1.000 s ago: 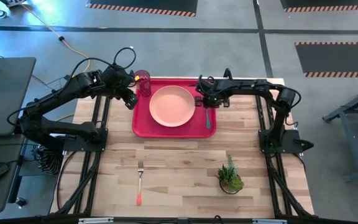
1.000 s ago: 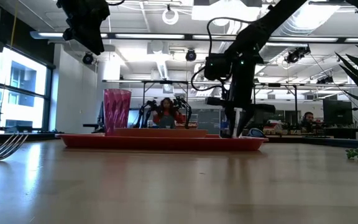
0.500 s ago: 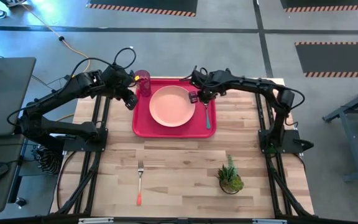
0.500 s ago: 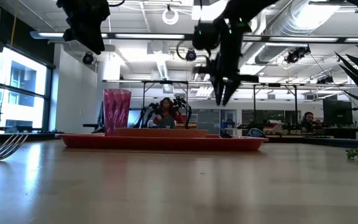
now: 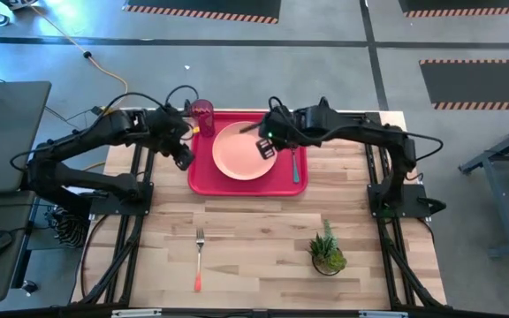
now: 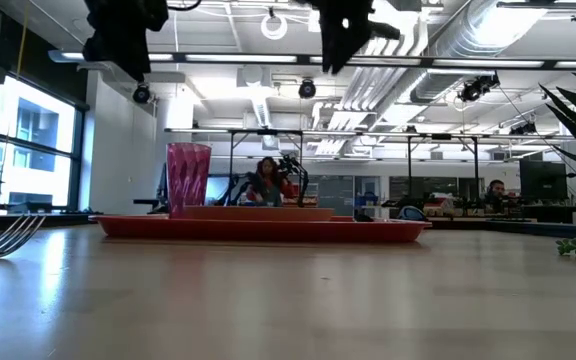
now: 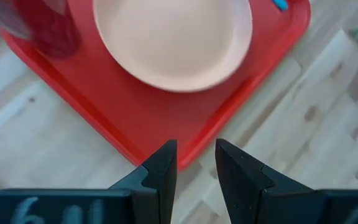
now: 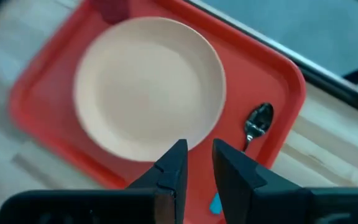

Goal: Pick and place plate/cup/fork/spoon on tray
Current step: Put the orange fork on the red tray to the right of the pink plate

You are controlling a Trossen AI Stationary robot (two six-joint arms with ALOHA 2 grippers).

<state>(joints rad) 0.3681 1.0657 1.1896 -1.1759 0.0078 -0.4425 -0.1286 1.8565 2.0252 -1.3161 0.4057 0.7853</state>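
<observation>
Worktop (image 5: pixel 263 230): wood, mostly bare across the near half. Tray (image 5: pixel 203 181) sits against the far edge, left of centre, long side parallel to that edge; open wood to its right and all along its near rim.

Plate (image 5: pixel 241 152) lies flat in the tray's middle. Cup (image 5: pixel 203 115) stands upright in the tray's far left corner; in the low view it rises clear above the tray rim (image 6: pixel 188 178). Spoon (image 5: pixel 295 166) lies along the tray's right side, beside the plate, bowl toward the far edge; in the right wrist view its teal handle is cut off behind the fingers. Fork (image 5: pixel 198 259) lies on bare wood near the worktop's near edge, left of centre, well apart from the tray, tines pointing toward it. Small potted plant (image 5: pixel 327 252) stands right of the fork.

Right pincer (image 5: pixel 266 147) hangs above the plate's right part, fingers (image 8: pixel 171 163) a narrow gap apart, holding nothing. Left pincer (image 5: pixel 182 159) hangs just beyond the tray's left rim, fingers (image 7: pixel 161 165) slightly parted, empty.
</observation>
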